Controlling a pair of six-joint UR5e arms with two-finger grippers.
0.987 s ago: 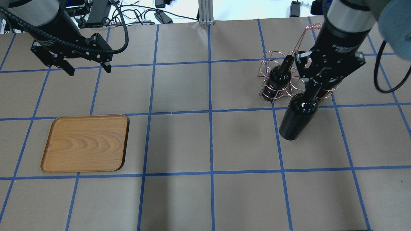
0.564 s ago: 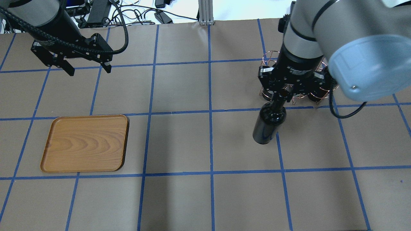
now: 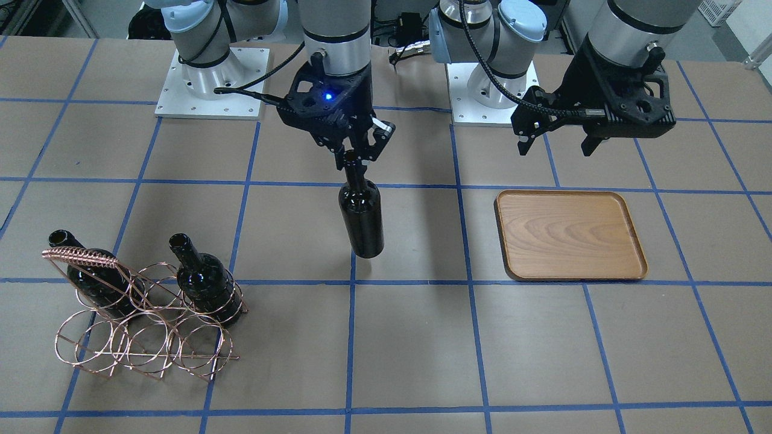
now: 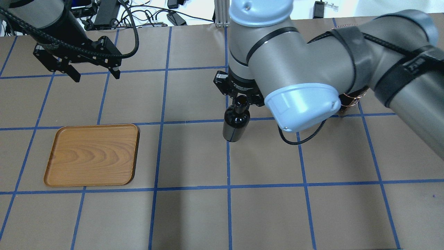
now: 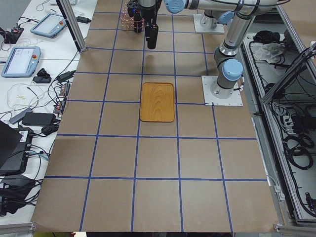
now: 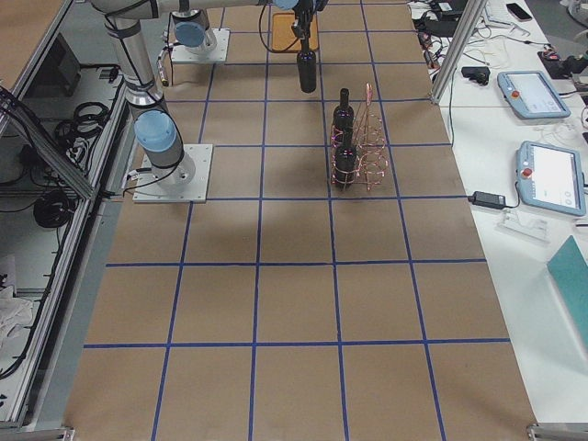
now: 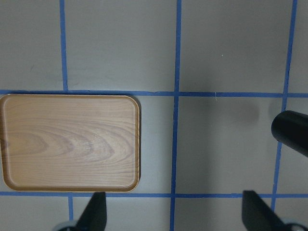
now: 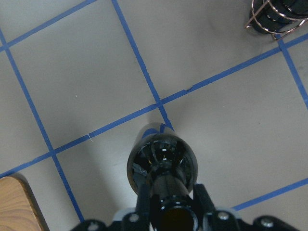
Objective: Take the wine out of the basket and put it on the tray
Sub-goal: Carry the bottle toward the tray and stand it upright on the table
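Observation:
My right gripper [image 3: 356,161] [image 4: 240,101] is shut on the neck of a near-black wine bottle [image 3: 362,217] [image 4: 234,125] [image 8: 161,159]. It holds the bottle upright above the middle of the table. The copper wire basket [image 3: 145,328] [image 6: 369,138] stands far off on the right arm's side with two more bottles [image 3: 205,280] [image 3: 90,280] in it. The wooden tray [image 3: 570,235] [image 4: 92,154] [image 7: 70,142] lies empty on the left arm's side. My left gripper [image 3: 555,144] [image 4: 95,76] [image 7: 175,214] is open and empty, hovering beyond the tray's far edge.
Brown paper with a blue tape grid [image 4: 229,187] covers the table. Cables and power bricks [image 4: 145,15] lie past its far edge. The right arm's elbow [image 4: 301,104] hides most of the basket in the overhead view.
My right arm has carried the bottle leftward from beside the basket to the table's middle. The left arm and the tray have not moved.

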